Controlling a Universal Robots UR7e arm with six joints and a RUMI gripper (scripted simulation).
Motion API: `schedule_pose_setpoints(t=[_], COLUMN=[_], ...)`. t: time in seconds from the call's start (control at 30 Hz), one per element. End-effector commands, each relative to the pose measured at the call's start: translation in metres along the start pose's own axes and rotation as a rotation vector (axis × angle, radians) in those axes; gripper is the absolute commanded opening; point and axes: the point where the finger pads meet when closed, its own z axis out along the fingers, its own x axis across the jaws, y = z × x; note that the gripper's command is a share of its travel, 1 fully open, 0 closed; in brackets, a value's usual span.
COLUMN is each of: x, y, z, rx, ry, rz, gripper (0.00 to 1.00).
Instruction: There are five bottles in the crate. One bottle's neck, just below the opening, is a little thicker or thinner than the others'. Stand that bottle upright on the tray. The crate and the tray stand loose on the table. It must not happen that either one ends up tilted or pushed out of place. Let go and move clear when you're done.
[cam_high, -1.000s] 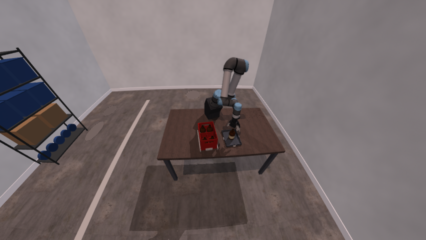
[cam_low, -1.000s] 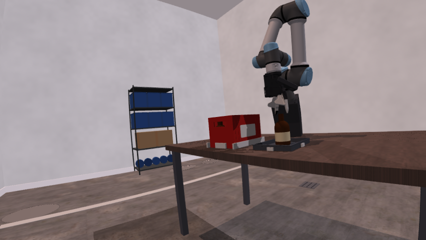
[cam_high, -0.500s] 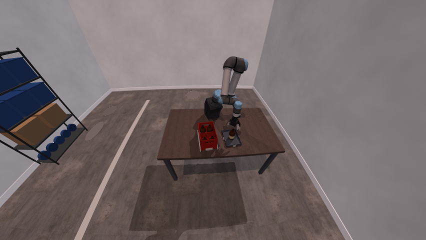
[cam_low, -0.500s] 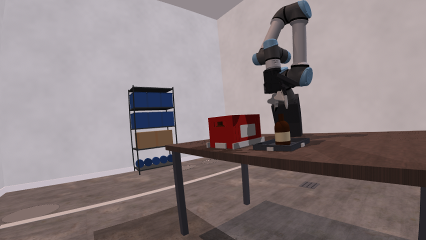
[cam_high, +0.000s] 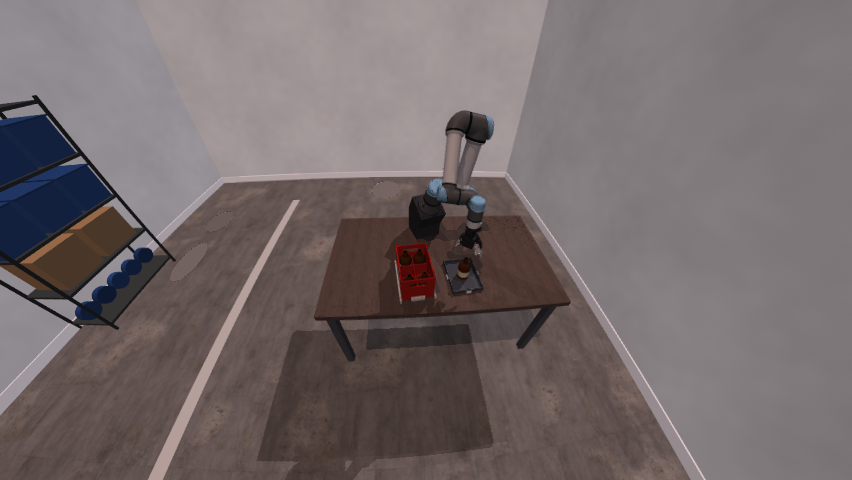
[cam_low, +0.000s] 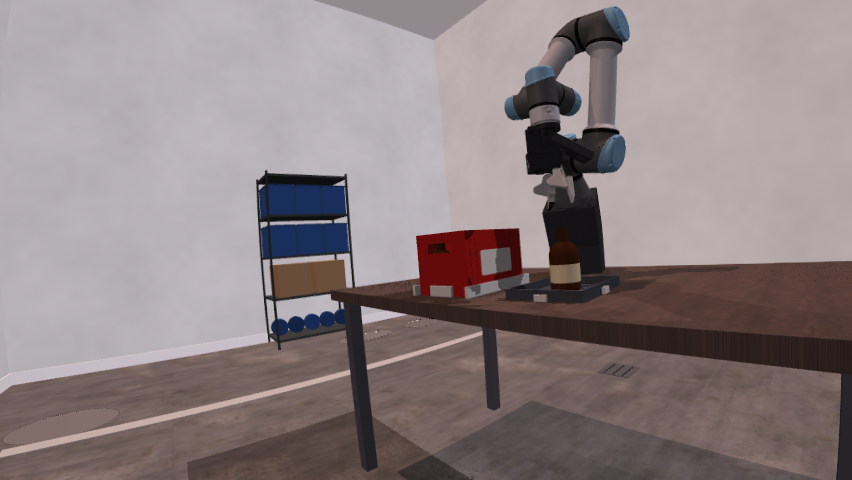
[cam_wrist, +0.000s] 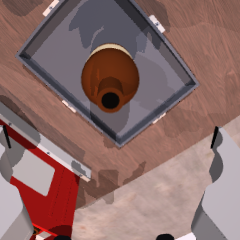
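A brown bottle with a cream label (cam_high: 463, 269) (cam_low: 564, 272) (cam_wrist: 110, 74) stands upright on the dark tray (cam_high: 471, 288) (cam_low: 524, 295) (cam_wrist: 162, 75). My gripper (cam_high: 468, 249) (cam_low: 560, 203) (cam_wrist: 111, 128) is open and empty. It is above the table, clear of the bottle and higher than its top, on the robot-base side of the tray. The red crate (cam_high: 417, 289) (cam_low: 444, 271) (cam_wrist: 65, 200) stands beside the tray. Several brown bottles show in it in the top view, two of them clearly at the back (cam_high: 405, 259) (cam_high: 419, 257). Their neck thicknesses are too small to compare.
The wooden table (cam_high: 357, 268) (cam_low: 715, 298) carries everything. The black robot base (cam_high: 425, 217) (cam_low: 575, 238) stands at the table's back edge, behind the crate. A narrow gap separates crate and tray. A shelf rack (cam_low: 304, 220) stands far off on the floor.
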Motion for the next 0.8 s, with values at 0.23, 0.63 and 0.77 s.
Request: schedule_pose_setpoints(t=[0.23, 0.63, 0.77], x=[0.000, 0.000, 0.000], y=[0.001, 0.001, 0.000], z=[-0.026, -0.034, -0.033], rx=[0.004, 0.004, 0.005], ry=[0.000, 0.000, -0.001], rz=[-0.001, -0.001, -0.001], gripper=[1.00, 1.00, 0.00])
